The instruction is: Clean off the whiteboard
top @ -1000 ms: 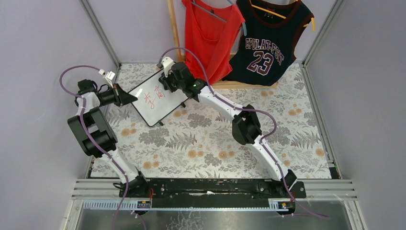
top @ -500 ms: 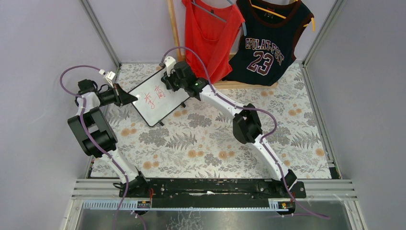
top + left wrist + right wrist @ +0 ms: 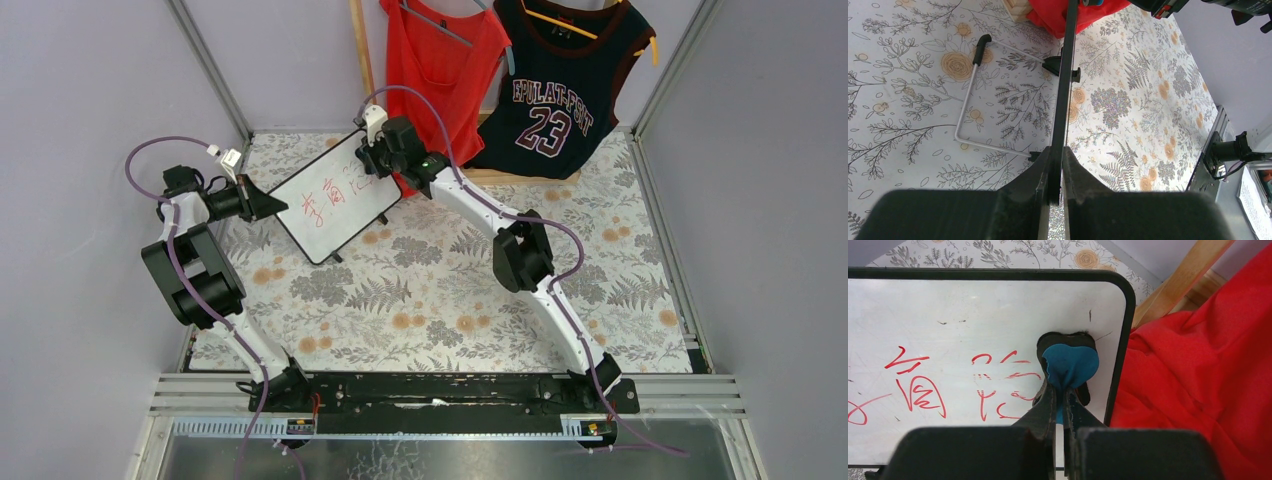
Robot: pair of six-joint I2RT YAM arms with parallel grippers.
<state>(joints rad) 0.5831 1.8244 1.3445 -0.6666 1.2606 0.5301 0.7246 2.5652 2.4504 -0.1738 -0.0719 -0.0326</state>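
The whiteboard [image 3: 345, 218] stands tilted at the back left of the table, with red handwritten characters [image 3: 335, 190] across it. My left gripper [image 3: 283, 208] is shut on the board's left edge. The left wrist view shows the board edge-on [image 3: 1064, 85], with my gripper [image 3: 1056, 150] pinching the black frame. My right gripper [image 3: 373, 158] is at the board's far right corner, shut on a blue eraser [image 3: 1070, 364] whose pad presses on the white surface [image 3: 973, 320]. Its jaws [image 3: 1060, 396] squeeze the eraser's blue back. Red strokes [image 3: 998, 390] lie just left of the eraser.
A red top [image 3: 440, 70] and a dark jersey [image 3: 560, 90] hang on a wooden rack [image 3: 362, 55] right behind the board; the red cloth [image 3: 1198, 365] is close to the board's right edge. A bent wire stand [image 3: 964, 107] lies on the floral cloth [image 3: 440, 290].
My right gripper with the eraser has slid a little further along the board into its far right corner, uncovering a third red character. The left gripper has kept its hold.
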